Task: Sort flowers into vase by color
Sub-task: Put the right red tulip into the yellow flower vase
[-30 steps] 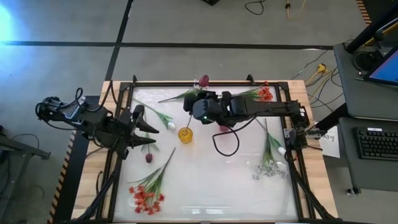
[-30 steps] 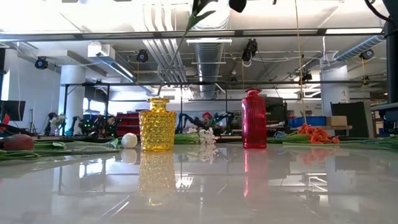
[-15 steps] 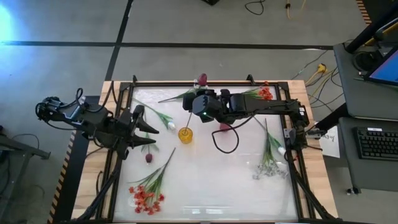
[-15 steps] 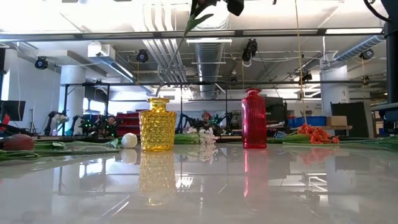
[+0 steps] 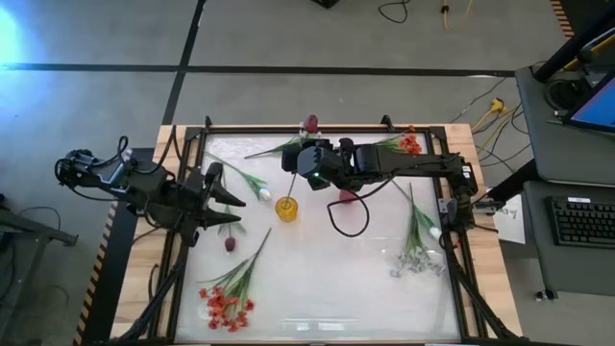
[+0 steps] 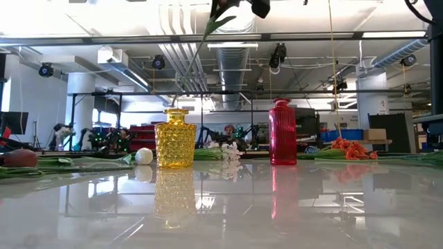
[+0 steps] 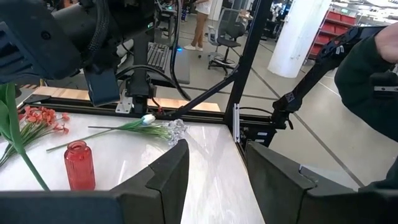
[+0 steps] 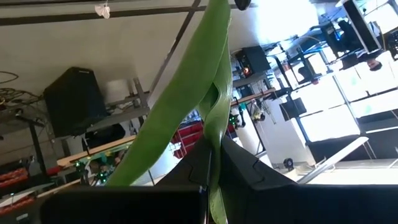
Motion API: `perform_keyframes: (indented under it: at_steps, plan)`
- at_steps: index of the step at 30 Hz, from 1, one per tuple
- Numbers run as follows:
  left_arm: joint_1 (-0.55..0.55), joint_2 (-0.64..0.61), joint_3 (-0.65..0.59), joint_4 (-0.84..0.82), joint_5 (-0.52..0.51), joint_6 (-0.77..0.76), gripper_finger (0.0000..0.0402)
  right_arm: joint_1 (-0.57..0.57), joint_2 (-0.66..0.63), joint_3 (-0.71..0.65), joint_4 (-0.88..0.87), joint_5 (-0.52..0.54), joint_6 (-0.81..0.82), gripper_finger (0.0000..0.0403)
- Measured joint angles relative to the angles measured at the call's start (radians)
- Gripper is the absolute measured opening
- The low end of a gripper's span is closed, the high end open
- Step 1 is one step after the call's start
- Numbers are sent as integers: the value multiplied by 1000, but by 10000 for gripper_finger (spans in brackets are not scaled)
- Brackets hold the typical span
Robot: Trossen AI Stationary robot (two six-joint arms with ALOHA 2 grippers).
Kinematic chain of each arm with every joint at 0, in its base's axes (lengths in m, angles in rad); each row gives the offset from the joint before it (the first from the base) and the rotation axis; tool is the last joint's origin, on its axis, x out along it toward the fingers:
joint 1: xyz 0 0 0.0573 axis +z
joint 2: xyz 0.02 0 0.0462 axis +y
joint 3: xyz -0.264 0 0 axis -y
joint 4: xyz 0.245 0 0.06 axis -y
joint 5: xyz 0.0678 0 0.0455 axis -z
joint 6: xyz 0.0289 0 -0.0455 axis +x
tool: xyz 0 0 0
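Right claw (image 5: pixel 300 163) clamped on dark red tulip (image 5: pixel 310 124) stem, above yellow vase (image 5: pixel 286 208) near surface far edge. Left claw (image 5: pixel 223 206) apart, empty, at left edge.

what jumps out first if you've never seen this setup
The right gripper is shut on a dark red tulip, held high with its stem slanting down into the yellow vase mid-table. A red vase stands beside it. The left gripper waits at the table's left, over loose flowers.

My right gripper (image 5: pixel 300 160) has edged slightly — carrying its dark red tulip (image 5: pixel 310 124) — above the yellow vase (image 5: pixel 286 208).
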Motion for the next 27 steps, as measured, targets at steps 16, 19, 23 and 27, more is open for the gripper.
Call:
perform_keyframes:
  at_steps: [16, 19, 23, 27]
  plan:
    - [0, 0, 0, 0, 1, 0, 148, -29, 0, -2, 7, -15, -45, 12]
    - [0, 0, 0, -1, 1, 0, 148, -29, 0, -2, 7, -17, -45, 12]
    - [0, 0, 0, -1, 0, 0, 148, -29, 0, -3, 7, -52, -37, 12]
    - [0, 0, 0, -6, 1, 0, 148, -29, 0, -4, 7, -90, -37, 12]
